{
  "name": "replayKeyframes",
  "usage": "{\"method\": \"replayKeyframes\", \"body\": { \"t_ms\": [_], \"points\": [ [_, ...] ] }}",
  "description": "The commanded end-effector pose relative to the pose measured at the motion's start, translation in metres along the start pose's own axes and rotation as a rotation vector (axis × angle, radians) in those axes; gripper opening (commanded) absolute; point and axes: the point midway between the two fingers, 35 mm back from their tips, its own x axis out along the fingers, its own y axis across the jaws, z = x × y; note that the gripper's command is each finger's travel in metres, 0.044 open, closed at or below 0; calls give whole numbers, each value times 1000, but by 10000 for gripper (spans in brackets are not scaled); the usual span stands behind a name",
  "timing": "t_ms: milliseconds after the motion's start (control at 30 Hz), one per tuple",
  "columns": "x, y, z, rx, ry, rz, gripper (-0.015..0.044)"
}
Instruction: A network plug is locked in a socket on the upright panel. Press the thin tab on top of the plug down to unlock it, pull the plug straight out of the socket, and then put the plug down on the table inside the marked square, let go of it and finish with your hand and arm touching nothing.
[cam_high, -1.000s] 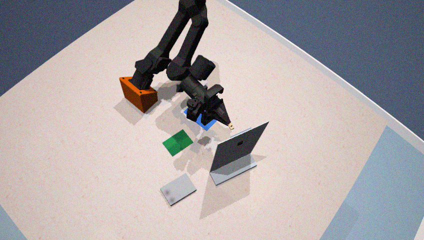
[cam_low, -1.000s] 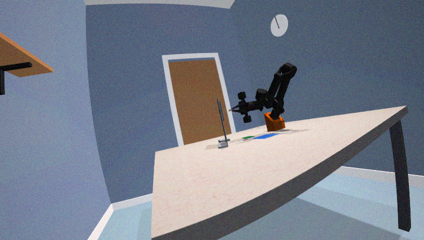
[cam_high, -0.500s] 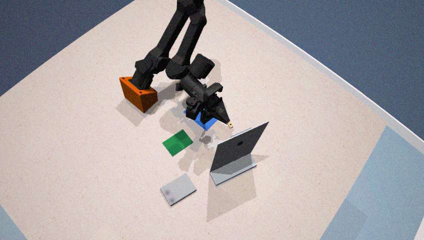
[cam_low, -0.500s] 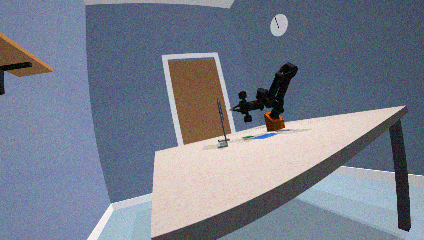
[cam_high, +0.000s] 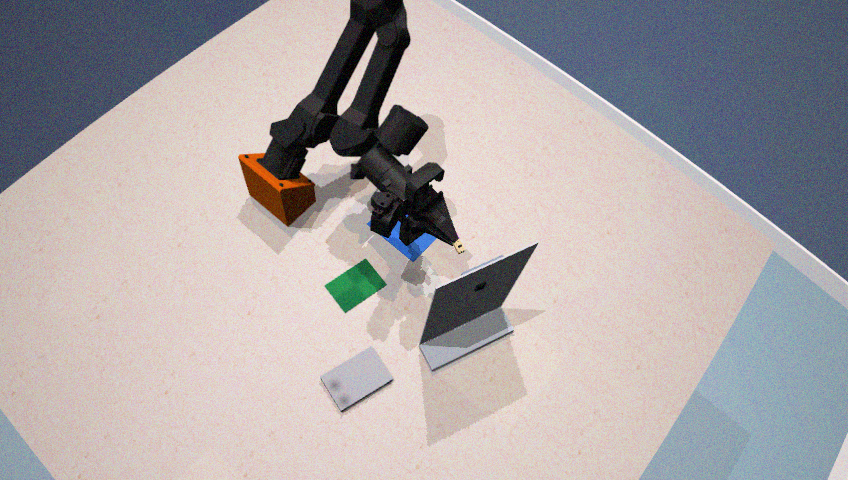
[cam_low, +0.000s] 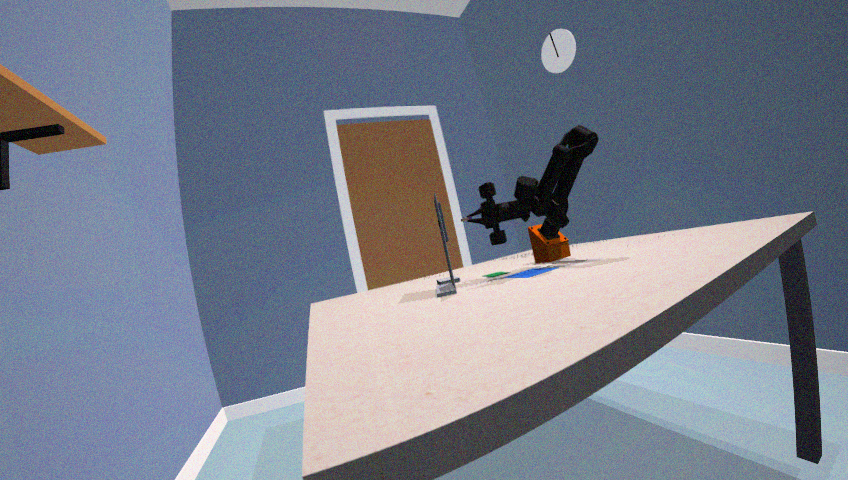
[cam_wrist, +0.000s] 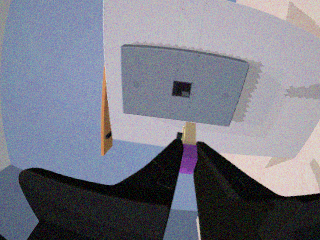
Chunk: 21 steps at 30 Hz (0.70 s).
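Note:
The plug (cam_high: 459, 246) (cam_low: 464, 220) (cam_wrist: 188, 159) has a cream front and a purple part. My gripper (cam_high: 455, 242) (cam_wrist: 187, 147) is shut on it and holds it high above the table, in front of the upright panel (cam_high: 458, 309) (cam_low: 446, 249) (cam_wrist: 225, 25). The plug is out of the socket (cam_wrist: 181, 89), which shows as an empty dark hole in the grey plate (cam_wrist: 150, 100). There is a gap between plug and plate. A blue patch (cam_high: 414, 251) (cam_low: 531, 273) lies on the table below my gripper, partly hidden by it in the top view. The plug's tab cannot be made out.
A green patch (cam_high: 355, 285) (cam_low: 495, 274) lies beside the blue one. A flat grey box (cam_high: 357, 380) lies farther off, to the left of the panel's foot (cam_high: 443, 356) in the top view. The orange block (cam_high: 267, 190) (cam_low: 550, 246) is under the arm's base.

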Motion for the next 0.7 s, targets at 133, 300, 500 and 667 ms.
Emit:
{"method": "replayKeyframes", "body": {
  "t_ms": [133,300,500,667],
  "points": [
    [-1,7,0,0,-1,0,0],
    [-2,16,-1,0,-1,0,0],
    [-5,26,-1,0,-1,1,0],
    [-8,34,-2,-1,-2,1,0]
  ]
}}
